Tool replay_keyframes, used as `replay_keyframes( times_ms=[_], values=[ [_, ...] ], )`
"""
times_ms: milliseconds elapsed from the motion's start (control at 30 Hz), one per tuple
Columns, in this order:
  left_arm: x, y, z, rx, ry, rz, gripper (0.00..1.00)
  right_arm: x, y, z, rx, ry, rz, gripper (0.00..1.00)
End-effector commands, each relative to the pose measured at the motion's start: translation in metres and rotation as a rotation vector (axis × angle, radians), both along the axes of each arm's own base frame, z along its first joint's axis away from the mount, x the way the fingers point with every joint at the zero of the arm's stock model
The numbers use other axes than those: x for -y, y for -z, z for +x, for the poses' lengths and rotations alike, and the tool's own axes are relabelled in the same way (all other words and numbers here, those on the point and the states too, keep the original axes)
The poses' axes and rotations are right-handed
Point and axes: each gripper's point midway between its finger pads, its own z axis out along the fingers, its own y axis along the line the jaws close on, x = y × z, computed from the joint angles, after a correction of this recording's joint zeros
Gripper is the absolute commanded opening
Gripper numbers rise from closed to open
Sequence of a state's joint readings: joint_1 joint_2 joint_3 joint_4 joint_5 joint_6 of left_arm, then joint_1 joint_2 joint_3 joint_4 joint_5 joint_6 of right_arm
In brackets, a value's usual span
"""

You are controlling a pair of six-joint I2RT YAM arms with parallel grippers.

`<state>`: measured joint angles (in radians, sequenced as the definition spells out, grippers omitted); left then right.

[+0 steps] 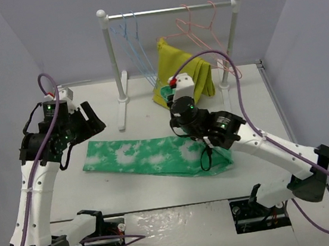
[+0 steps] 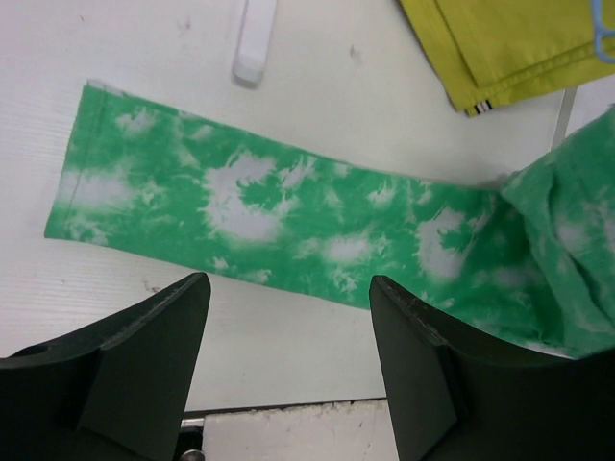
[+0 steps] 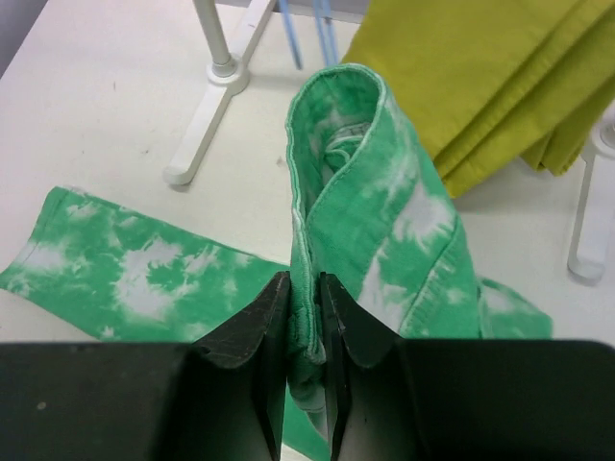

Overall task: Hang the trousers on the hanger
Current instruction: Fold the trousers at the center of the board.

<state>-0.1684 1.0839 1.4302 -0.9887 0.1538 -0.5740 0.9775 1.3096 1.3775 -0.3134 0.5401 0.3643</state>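
The green white-blotched trousers (image 1: 150, 154) lie in a long strip across the table's middle. They also show in the left wrist view (image 2: 288, 211). My right gripper (image 3: 306, 283) is shut on a folded edge of the trousers (image 3: 365, 192) and holds that end raised, in front of the rack (image 1: 171, 90). My left gripper (image 1: 92, 118) is open and empty above the strip's left part; its jaws stand wide apart (image 2: 288, 288). Two light-blue hangers (image 1: 133, 43) hang on the rail at the back; their wires also show in the right wrist view (image 3: 307, 19).
A white clothes rack (image 1: 168, 9) stands at the back, its left foot (image 2: 252, 38) near the trousers. Pink hangers (image 1: 200, 22) hang on its right side. A mustard-yellow garment (image 1: 184, 66) lies draped behind my right gripper.
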Motion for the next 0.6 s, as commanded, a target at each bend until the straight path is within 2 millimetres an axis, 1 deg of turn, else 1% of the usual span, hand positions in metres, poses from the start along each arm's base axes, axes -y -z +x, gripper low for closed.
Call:
replay_keyframes(
  times_ms=[0,33,67,100,133,233,333,367,433,500,567],
  values=[
    [-0.027,-0.043,-0.007,0.107,-0.087,0.081,0.65,-0.048,-0.072,0.008,0.188,0.021,0.081,0.0],
    [-0.03,-0.051,-0.009,0.13,-0.105,0.081,0.65,-0.059,-0.077,0.011,0.196,0.014,0.084,0.0],
    [-0.033,-0.058,-0.011,0.154,-0.12,0.08,0.65,-0.067,-0.086,0.013,0.208,0.012,0.102,0.0],
    [-0.039,-0.065,-0.012,0.176,-0.152,0.085,0.65,-0.078,-0.08,0.019,0.205,0.015,0.09,0.0],
    [-0.043,-0.069,-0.014,0.191,-0.174,0.092,0.65,-0.084,-0.081,0.023,0.21,0.022,0.096,0.0],
    [-0.053,-0.078,-0.021,0.227,-0.223,0.107,0.65,-0.102,-0.091,0.034,0.239,0.04,0.134,0.0],
    [-0.061,-0.082,-0.028,0.257,-0.27,0.116,0.65,-0.123,-0.103,0.039,0.267,0.008,0.174,0.0],
    [-0.065,-0.083,-0.031,0.261,-0.286,0.121,0.65,-0.131,-0.102,0.039,0.272,-0.005,0.173,0.0],
    [-0.071,-0.084,-0.034,0.271,-0.316,0.136,0.65,-0.153,-0.109,0.036,0.295,-0.058,0.209,0.0],
    [-0.076,-0.081,-0.036,0.272,-0.337,0.152,0.65,-0.169,-0.116,0.031,0.313,-0.09,0.228,0.0],
    [-0.077,-0.07,-0.035,0.249,-0.336,0.164,0.65,-0.181,-0.115,0.03,0.33,-0.101,0.224,0.0]
  ],
)
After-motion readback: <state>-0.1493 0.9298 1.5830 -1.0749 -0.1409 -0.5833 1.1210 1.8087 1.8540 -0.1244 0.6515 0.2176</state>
